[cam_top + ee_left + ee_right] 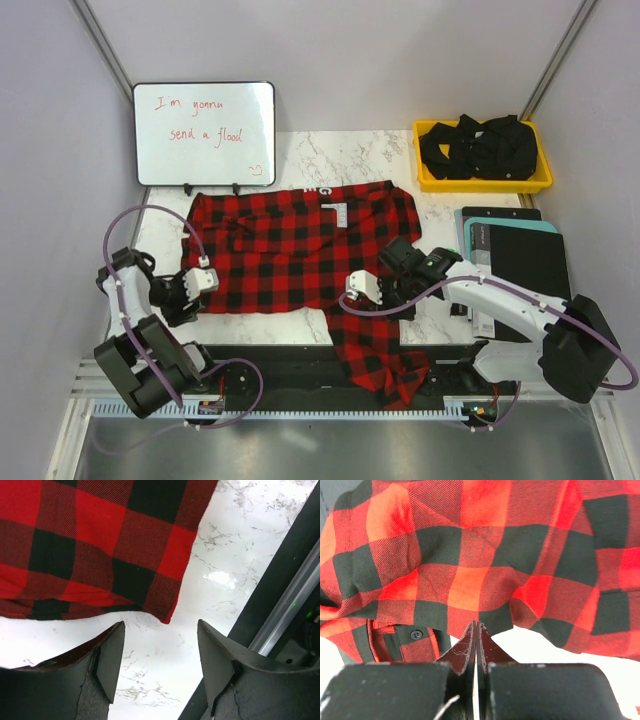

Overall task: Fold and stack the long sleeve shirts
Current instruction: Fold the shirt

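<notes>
the left gripper point(161, 630) is positioned above the white marble table point(225, 570) with its two dark fingers point(112, 665) spread apart and nothing between them. the red-and-black flannel shirt point(100, 550) fills the upper left of the view, lying flat, its hemmed corner ending just beyond the gap between the fingertips. a black frame member point(280, 560) with a silver rail point(295, 595) runs diagonally along the right edge.

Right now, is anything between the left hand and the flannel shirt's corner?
Nothing visible. The left hand is open over the bare marble table, and the shirt has its near corner lying just ahead of the fingertips, with only tabletop in the gap. No other object shows in the left wrist view.
</notes>
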Robot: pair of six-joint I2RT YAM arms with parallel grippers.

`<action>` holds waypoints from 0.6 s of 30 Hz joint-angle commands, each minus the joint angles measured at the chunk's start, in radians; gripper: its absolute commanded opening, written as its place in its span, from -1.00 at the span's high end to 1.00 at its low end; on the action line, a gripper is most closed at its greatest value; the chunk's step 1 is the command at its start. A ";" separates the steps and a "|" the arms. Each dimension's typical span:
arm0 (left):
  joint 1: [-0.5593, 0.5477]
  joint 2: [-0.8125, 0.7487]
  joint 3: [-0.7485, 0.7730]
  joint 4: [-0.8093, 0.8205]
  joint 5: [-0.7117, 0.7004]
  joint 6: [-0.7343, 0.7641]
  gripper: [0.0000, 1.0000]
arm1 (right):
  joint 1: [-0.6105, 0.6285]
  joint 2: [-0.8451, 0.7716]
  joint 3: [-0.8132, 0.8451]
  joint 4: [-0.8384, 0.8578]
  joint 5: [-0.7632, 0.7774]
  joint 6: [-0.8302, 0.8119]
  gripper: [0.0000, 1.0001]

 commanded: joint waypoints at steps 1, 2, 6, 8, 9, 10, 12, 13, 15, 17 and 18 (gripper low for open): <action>0.006 -0.073 -0.053 0.035 -0.007 0.194 -0.33 | -0.019 -0.040 0.033 0.015 0.010 0.029 1.00; 0.005 -0.090 -0.075 0.038 -0.007 0.225 -0.31 | -0.024 -0.040 0.035 0.010 0.009 0.027 1.00; 0.002 -0.120 -0.130 0.039 -0.019 0.299 -0.31 | -0.032 -0.040 0.041 0.004 0.007 0.023 1.00; -0.010 -0.127 -0.161 0.053 -0.022 0.300 -0.31 | -0.032 -0.034 0.044 -0.003 -0.005 0.017 1.00; -0.020 -0.133 -0.170 0.070 -0.022 0.302 -0.31 | -0.032 -0.022 0.046 -0.007 -0.013 0.015 0.90; -0.026 -0.137 -0.181 0.084 -0.021 0.300 -0.31 | -0.032 -0.017 0.049 -0.011 -0.018 0.018 0.50; -0.059 -0.145 -0.211 0.128 -0.024 0.281 -0.29 | -0.030 0.003 0.052 -0.008 -0.027 0.024 0.25; -0.072 -0.145 -0.228 0.142 -0.028 0.255 -0.27 | -0.030 0.008 0.053 -0.007 -0.027 0.027 0.04; -0.096 -0.147 -0.244 0.168 -0.036 0.233 -0.22 | -0.027 0.014 0.055 -0.005 -0.025 0.029 -0.04; -0.101 -0.145 -0.259 0.193 -0.044 0.227 -0.09 | -0.020 0.018 0.052 0.003 -0.022 0.032 -0.09; -0.101 -0.142 -0.259 0.197 -0.045 0.225 -0.04 | -0.012 0.028 0.049 0.004 -0.018 0.032 -0.08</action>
